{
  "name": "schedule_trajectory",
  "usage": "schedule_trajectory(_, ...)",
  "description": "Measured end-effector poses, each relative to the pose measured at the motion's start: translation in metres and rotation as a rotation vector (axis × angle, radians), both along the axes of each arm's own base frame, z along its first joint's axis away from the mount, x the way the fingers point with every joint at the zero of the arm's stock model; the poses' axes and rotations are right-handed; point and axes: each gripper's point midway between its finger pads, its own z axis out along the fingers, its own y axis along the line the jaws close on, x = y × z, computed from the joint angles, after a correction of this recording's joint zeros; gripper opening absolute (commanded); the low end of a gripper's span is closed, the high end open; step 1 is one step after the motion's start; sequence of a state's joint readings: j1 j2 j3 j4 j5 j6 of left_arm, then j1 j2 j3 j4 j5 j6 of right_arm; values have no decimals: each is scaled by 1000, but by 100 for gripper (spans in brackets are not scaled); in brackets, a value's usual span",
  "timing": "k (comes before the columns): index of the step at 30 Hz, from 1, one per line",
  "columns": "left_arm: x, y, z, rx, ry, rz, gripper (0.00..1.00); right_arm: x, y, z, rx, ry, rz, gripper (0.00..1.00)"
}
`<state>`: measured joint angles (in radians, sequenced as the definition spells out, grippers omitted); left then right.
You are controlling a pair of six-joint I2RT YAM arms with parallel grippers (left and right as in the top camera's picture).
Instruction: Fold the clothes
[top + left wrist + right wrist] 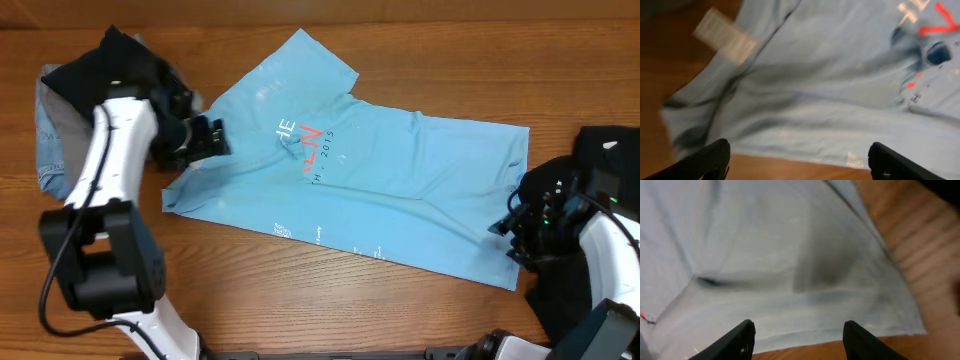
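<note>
**T-shirt (400,190) spread on the table (450,60), both grippers empty**

From overhead we see the light blue shirt lying diagonally across the wood. The left gripper (205,140) is at its left edge and the right gripper (505,232) at its right end. Only the left wrist view gives us the white neck tag (725,36), too blurred to read. Overhead, we can read part of the chest lettering (305,140): white "HE", an orange-red "N", then "2015". Each wrist view shows its fingers spread wide over the cloth, gripping nothing.

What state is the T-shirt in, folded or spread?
Partly folded: the T-shirt lies mostly flat, but one side is folded over, cutting off the chest lettering.
</note>
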<state>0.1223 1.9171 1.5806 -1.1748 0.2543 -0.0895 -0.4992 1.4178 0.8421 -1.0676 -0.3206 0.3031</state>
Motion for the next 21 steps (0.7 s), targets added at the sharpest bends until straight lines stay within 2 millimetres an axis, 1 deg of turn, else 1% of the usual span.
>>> schedule_trajectory(2,-3,12,0,8,1,9,90,-5,-5,0,3,18,-31,63)
schedule_trajectory(5,13,22,-6,15,-83,-8,87,-7,-8,0,0,20,-45,64)
schedule_trajectory(8,27,17,-15,12,-160,-57,81,-10,-6,0,8,36,-47,65)
schedule_trajectory(10,29,9,-24,16,-182,-91,80,-14,-4,-2,17,51,-49,65)
schedule_trajectory(12,23,2,-34,20,-163,-111,79,-21,0,-9,29,73,-53,65)
schedule_trajectory(15,6,-1,-48,48,-96,-125,81,-34,8,-24,50,115,-82,63)
schedule_trajectory(17,-1,4,-52,75,-67,-118,83,-44,14,-33,64,144,-107,63)
schedule_trajectory(21,-8,17,-53,109,-33,-92,84,-54,20,-51,76,167,-163,55)
